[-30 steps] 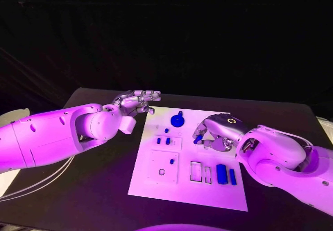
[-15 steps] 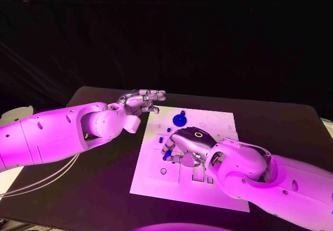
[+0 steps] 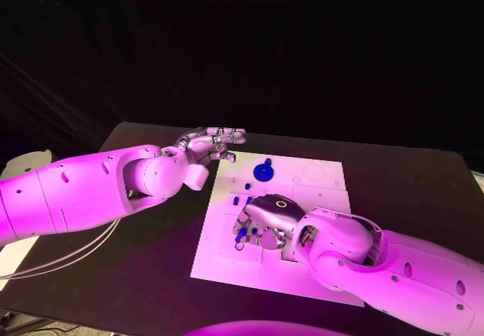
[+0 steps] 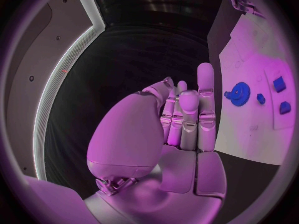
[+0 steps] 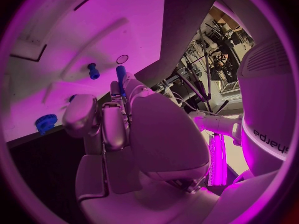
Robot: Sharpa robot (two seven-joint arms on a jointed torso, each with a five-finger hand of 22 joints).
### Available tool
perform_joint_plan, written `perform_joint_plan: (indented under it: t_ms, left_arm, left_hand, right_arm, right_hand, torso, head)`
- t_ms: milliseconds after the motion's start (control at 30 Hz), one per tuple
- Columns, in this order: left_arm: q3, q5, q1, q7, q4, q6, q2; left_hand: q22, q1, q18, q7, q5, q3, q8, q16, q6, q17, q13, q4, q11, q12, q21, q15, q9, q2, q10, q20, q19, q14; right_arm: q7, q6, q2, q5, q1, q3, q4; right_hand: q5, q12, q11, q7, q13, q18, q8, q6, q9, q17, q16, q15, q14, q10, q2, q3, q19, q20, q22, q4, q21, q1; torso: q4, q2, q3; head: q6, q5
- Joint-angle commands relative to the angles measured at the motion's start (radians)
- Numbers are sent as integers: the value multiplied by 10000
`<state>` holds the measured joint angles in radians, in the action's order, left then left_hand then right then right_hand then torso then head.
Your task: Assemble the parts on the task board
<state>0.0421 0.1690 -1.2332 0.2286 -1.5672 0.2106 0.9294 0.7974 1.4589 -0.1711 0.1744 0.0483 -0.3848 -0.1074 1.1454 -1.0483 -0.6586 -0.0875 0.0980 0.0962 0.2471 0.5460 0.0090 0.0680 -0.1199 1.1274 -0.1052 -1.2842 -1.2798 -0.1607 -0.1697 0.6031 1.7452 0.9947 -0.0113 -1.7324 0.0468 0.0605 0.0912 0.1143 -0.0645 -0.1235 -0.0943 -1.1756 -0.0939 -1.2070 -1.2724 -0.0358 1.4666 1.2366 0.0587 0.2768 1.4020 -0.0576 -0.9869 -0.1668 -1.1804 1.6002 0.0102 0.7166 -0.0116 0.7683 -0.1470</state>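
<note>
The white task board (image 3: 315, 176) lies in the middle of the black table. My right hand (image 3: 268, 218) hovers over the board's near left part and pinches a slim blue peg (image 3: 242, 236) between its fingertips. In the right wrist view the peg (image 5: 121, 79) sticks out from the right hand (image 5: 115, 129), close to a round hole (image 5: 122, 58) and a small blue pin (image 5: 93, 70). A blue gear (image 3: 263, 172) stands at the board's far side. My left hand (image 3: 209, 147) is raised off the board's far left corner and holds nothing, its fingers straight (image 4: 182, 119).
Three small blue pieces (image 3: 240, 201) stand on the board between the gear and my right hand. The left wrist view shows the gear (image 4: 238, 92) and further blue pieces (image 4: 279, 83). My right arm covers the board's near right part.
My right hand has carried the blue peg from the board's middle right over to its near left part. The left hand has barely shifted.
</note>
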Motion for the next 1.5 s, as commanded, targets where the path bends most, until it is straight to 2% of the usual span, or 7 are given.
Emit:
perform_joint_plan:
  t_ms: [33,567,833,1167,1500]
  left_arm:
    - [-7,-30,-4,57,2,-207,-21]
    - [-7,-30,-4,46,13,-212,-23]
    - [-7,-30,-4,44,11,-221,-29]
    - [-7,-30,-4,41,5,-211,-11]
    - [-7,-30,-3,38,10,-217,-1]
  left_hand:
    - [-14,-65,-95,-6,57,-61,14,-51,76,8,-15,18,-5,52,-57,5,-10,4,-44,-1,32,78]
    - [-14,-65,-95,-6,57,-61,14,-51,76,8,-15,18,-5,52,-57,5,-10,4,-44,-1,32,78]
    - [-14,-65,-95,-6,57,-61,14,-51,76,8,-15,18,-5,52,-57,5,-10,4,-44,-1,32,78]
    - [-14,-65,-95,-6,57,-61,14,-51,76,8,-15,18,-5,52,-57,5,-10,4,-44,-1,32,78]
    - [-14,-65,-95,-6,57,-61,14,-51,76,8,-15,18,-5,52,-57,5,-10,4,-44,-1,32,78]
  right_arm:
    - [151,407,-22,24,-22,5,22]
    - [108,710,-63,41,-43,29,93]
    - [-41,823,-217,179,-84,66,249]
    - [-187,1167,-288,309,-114,100,260]
    - [-348,938,-122,566,-142,111,-7]
  right_hand:
    - [28,38,-407,64,-11,138,46,2,12,4,-34,14,455,446,19,349,-22,-35,10,294,-32,-5]
    - [28,38,-402,69,-14,138,49,-10,9,5,-35,19,454,453,22,375,-26,-39,9,308,-33,-34]
    - [28,36,-401,70,-15,135,54,-14,8,13,-30,21,452,454,22,393,-34,-42,23,318,-24,-51]
    - [24,33,-395,74,-18,133,68,-29,3,18,-30,28,448,453,51,434,-45,-50,25,350,-22,-130]
    - [25,40,-401,68,-23,133,67,-61,-5,21,-31,27,446,476,63,462,-49,-54,16,375,-29,-190]
  torso:
    - [-9,-7,10]
    - [-16,-7,10]
    - [0,-6,11]
    - [-7,-8,6]
    - [-5,-12,14]
  head:
    - [38,-29]
    - [71,-50]
    - [75,-56]
    - [112,-77]
    - [112,-92]
